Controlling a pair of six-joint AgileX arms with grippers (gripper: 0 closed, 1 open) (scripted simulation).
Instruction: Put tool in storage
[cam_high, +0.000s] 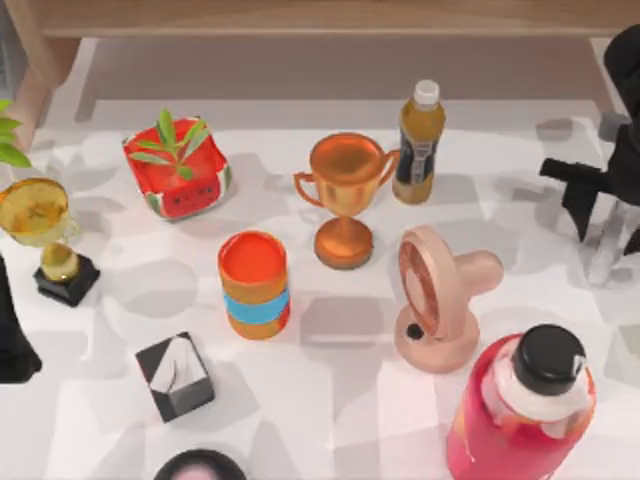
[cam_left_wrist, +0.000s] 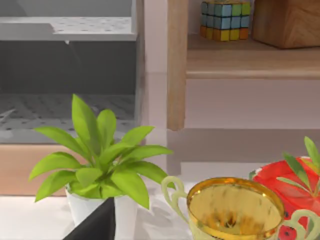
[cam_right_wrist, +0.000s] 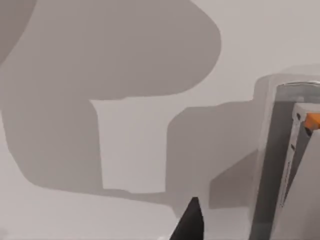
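The tool (cam_high: 606, 248) is a slim white-and-grey bar lying on the table near the right edge. In the right wrist view the tool (cam_right_wrist: 280, 165) shows close up as a grey-and-white bar with a small orange part. My right gripper (cam_high: 588, 195) hangs just above and slightly left of it, apart from it. My left arm (cam_high: 12, 335) stays parked at the table's left edge. Behind the table stand a grey perforated rack (cam_left_wrist: 65, 112) and a wooden shelf (cam_left_wrist: 250, 57); which one is the storage I cannot tell.
The table is crowded: an amber bottle (cam_high: 419, 145), bronze trophy (cam_high: 346, 195), pink fan (cam_high: 435, 300), orange can (cam_high: 254, 285), red watermelon planter (cam_high: 178, 168), gold cup (cam_high: 40, 225), tissue box (cam_high: 175, 375) and a big red bottle (cam_high: 525, 415). A potted plant (cam_left_wrist: 100, 160) stands far left.
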